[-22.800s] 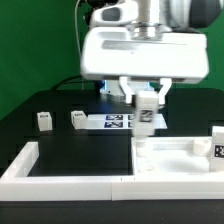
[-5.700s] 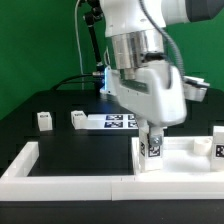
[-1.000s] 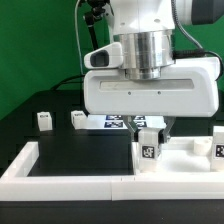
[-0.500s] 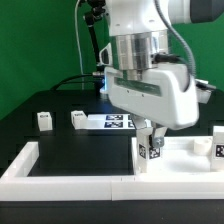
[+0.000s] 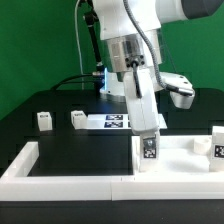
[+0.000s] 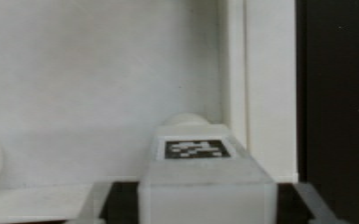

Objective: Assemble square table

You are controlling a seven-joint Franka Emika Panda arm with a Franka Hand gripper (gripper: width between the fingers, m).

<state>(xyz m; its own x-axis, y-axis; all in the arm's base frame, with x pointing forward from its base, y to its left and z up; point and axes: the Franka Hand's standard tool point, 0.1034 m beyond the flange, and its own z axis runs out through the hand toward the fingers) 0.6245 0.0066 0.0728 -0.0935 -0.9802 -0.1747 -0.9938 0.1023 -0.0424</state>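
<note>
The white square panel (image 5: pixel 185 161) with a raised rim lies at the exterior view's right, inside the border wall. One white leg (image 5: pixel 149 150) stands upright on the panel's near left corner, its tag facing the camera. My gripper (image 5: pixel 148 133) comes down from above and is shut on this leg. In the wrist view the leg (image 6: pixel 199 160) fills the middle between my two fingers (image 6: pixel 119 205), with the panel (image 6: pixel 87 90) behind it. Two loose legs (image 5: pixel 44 121) (image 5: pixel 78 119) lie at the back left. Another leg (image 5: pixel 218 143) stands at the panel's right edge.
The long white L-shaped border wall (image 5: pixel 60 172) runs along the front and left. The marker board (image 5: pixel 115 122) lies flat behind the panel. The table (image 5: pixel 80 150) is black. A green backdrop and cables stand behind the arm.
My wrist and hand have turned about the vertical axis over the last second, with the gripper still on the leg. The leg has stayed in the same spot on the panel's corner.
</note>
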